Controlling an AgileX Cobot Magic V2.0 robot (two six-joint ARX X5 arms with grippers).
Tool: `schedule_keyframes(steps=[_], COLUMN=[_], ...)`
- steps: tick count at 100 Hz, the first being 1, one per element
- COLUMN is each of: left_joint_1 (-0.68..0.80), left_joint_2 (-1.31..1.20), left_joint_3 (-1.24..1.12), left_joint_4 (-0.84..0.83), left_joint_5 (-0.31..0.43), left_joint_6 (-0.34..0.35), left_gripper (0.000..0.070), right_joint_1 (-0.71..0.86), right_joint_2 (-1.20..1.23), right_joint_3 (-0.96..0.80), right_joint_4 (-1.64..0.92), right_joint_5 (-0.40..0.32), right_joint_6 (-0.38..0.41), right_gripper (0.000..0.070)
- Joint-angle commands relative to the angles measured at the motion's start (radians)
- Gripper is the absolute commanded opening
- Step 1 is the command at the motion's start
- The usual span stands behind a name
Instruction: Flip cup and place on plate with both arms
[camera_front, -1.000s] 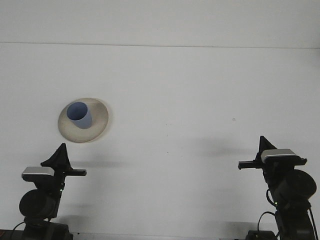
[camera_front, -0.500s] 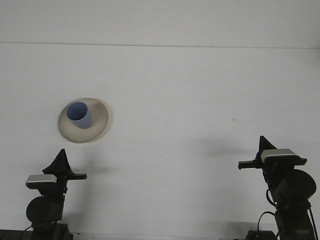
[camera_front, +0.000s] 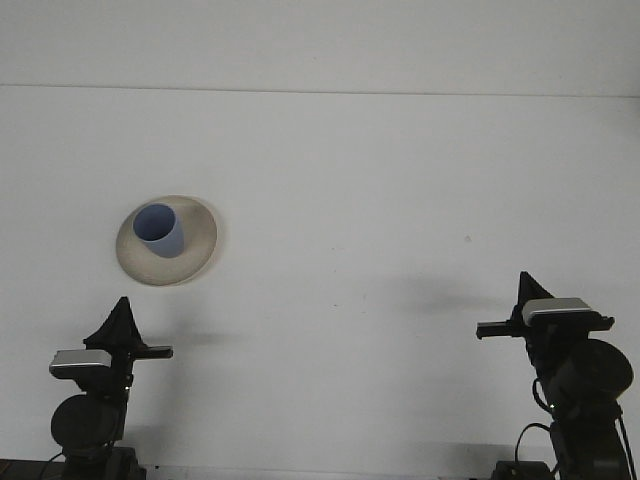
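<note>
A blue cup is standing mouth-up on a cream plate at the left of the white desk, sitting upright near the plate's middle, its open rim facing the camera. Nothing is touching either piece. Nearest to them, the left end effector is parked low at the front edge of the desk, well short of the plate and holding nothing; over the past second this arm has been sinking and drawing back toward its base, and in the last half second it is barely shifting, which suggests it is settling into a rest pose. Whether its fingers are parted or closed cannot be told from this angle, since they are showing only as a single dark wedge. Far across the desk, the right end effector is sitting at the front right corner, unmoved across the three frames, also empty, its fingers equally unreadable. With the cup upright on the plate and both arms pulled clear, the task is appearing to be at its close rather than mid-step: the retreat of the left arm is reading as a release already made.
</note>
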Motion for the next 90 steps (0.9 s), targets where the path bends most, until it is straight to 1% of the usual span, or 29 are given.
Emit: schedule_keyframes(steps=[1,73,83,90], left_joint_1=[0.001,0.001,0.001,0.001], left_joint_2=[-0.002,-0.002,-0.002,-0.002], left_joint_3=[-0.020,-0.020,-0.020,-0.020], left_joint_4=[0.014,0.014,0.014,0.014], left_joint_5=[-0.002,-0.002,-0.002,-0.002], left_joint_6=[0.002,0.002,0.002,0.002], left_gripper=[0.0011,0.0011,0.0011,0.0011], right_joint_1=[0.001,0.001,0.001,0.000], right_joint_2=[0.001,-0.008,-0.036,-0.075], right_joint_3=[0.005,-0.001,-0.023,-0.066], right_joint_4=[0.011,0.022,0.035,0.090], right_joint_5=[0.003,0.002,0.003,0.005], right_joint_6=[0.000,0.000,0.000,0.000], right_gripper=[0.0007,0.0006,0.0007,0.0007])
